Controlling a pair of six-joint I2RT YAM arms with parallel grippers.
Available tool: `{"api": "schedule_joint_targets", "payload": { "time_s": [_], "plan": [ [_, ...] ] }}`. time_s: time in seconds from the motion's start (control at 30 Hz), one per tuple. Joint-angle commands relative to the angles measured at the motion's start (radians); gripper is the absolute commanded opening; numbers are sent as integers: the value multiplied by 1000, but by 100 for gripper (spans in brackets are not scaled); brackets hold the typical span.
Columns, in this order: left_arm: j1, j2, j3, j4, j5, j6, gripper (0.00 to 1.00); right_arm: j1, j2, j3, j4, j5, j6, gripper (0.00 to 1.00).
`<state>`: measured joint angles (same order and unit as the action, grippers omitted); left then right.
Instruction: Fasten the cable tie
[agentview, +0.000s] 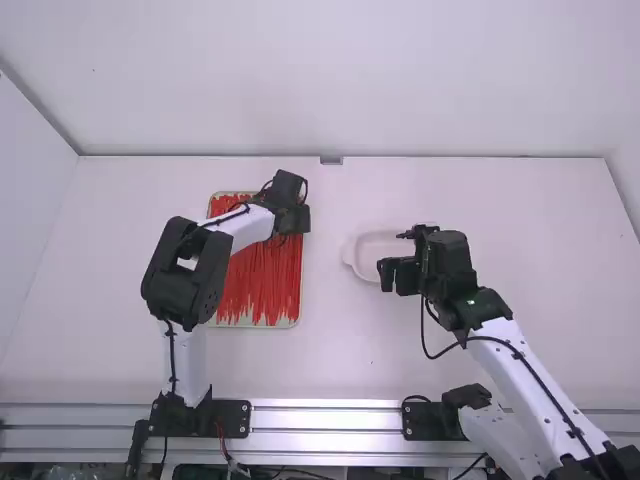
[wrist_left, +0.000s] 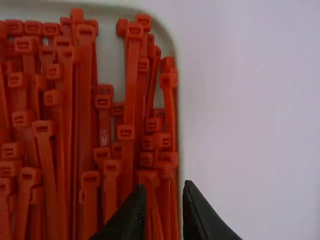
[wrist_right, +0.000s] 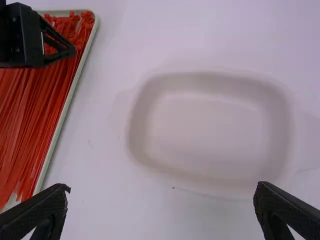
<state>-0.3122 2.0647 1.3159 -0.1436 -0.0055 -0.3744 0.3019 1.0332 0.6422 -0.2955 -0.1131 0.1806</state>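
left wrist view: cable ties (wrist_left: 85, 125), likely light, springy, slick; best taken mid-strap. left gripper (wrist_left: 164, 186) narrowly parted astride some at tray (wrist_left: 109, 55) edge; right gripper (wrist_right: 161, 187) wide open.

White table (agentview: 500, 200) with a matte top, closed in at the far edge by a plain white far wall (agentview: 320, 70), and flanked by a white left side panel (agentview: 25, 190) and a white right side panel (agentview: 632, 175), both spreading outward toward the near side. Small grey bracket (agentview: 331, 159) at the middle of the far edge, at the seam of table and wall; ribbed aluminium rail (agentview: 330, 412) along the near edge. Soft, even light throughout, with only faint, blurred shadows on the table top.
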Motion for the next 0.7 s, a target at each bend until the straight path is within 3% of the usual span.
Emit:
{"api": "schedule_joint_targets", "payload": {
  "time_s": [0.0,0.2,0.67],
  "plan": [
    [3,13,-23,-6,-14,-3,20,6,6,32,-1,0,3,100],
    [4,13,-24,6,-12,-3,15,6,6,32,-4,1,3,100],
    [11,13,-25,19,-12,-4,13,6,6,32,-3,1,3,100]
  ]
}}
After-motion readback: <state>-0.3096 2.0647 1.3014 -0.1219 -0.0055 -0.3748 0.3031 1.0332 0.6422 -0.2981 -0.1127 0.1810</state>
